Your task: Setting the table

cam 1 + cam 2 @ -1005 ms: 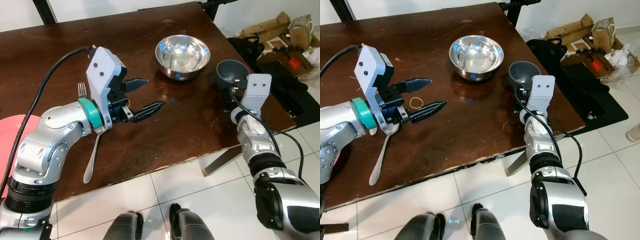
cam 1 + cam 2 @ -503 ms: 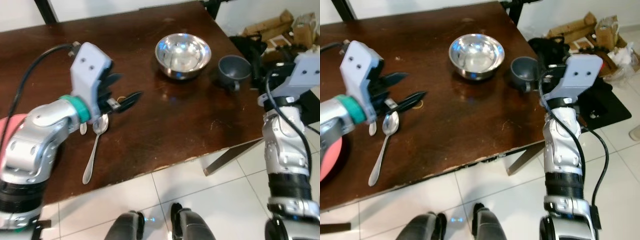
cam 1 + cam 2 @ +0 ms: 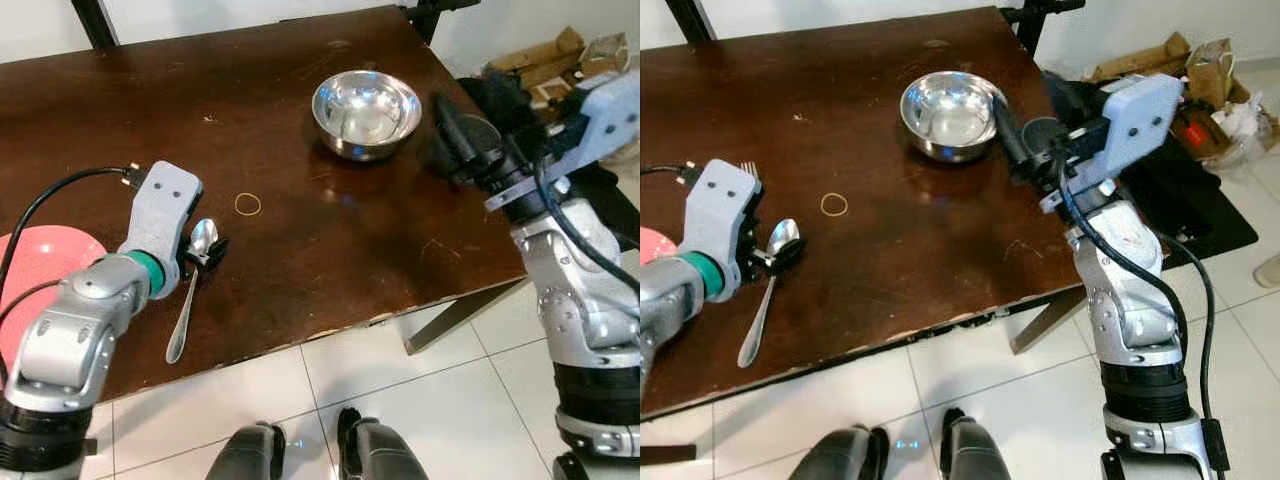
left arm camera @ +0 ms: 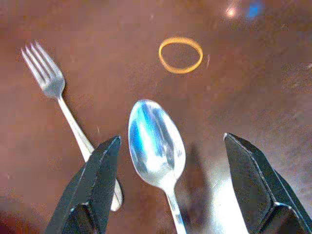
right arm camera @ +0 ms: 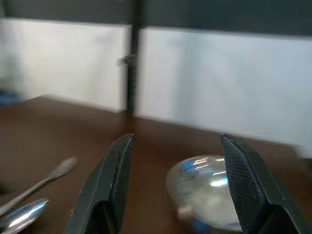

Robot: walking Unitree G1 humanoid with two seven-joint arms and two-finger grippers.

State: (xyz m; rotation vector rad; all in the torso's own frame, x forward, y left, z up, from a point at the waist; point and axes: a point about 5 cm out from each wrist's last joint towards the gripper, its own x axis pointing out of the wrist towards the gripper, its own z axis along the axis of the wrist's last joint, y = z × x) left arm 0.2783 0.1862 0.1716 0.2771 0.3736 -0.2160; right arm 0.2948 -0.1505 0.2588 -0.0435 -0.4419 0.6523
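Left gripper (image 4: 168, 187) hovers low near the table's (image 3: 300, 260) left edge, fingers spread either side of the spoon (image 4: 157, 146) — touching nothing. Fork (image 4: 57, 100) just beside it, rubber band (image 4: 181, 54) past the bowl end. Right gripper (image 3: 1012, 140), fingers apart, hangs by the right edge near the steel bowl (image 3: 950, 112).

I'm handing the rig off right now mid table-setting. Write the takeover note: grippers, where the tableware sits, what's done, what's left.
Left gripper: open, low over the table, fingers either side of the spoon bowl, nothing gripped.
Right gripper: open, empty, raised at the table's right edge, pointing toward the steel bowl.
Fork lies beside the spoon on the robot's left. A rubber band lies just beyond them. Grey cup sits right of the bowl, partly hidden by the right arm. Red plate at the far left edge.
Done: nothing looks laid out as a place setting.
Left: likely grasp the spoon, then arrange cutlery, bowl and cup.
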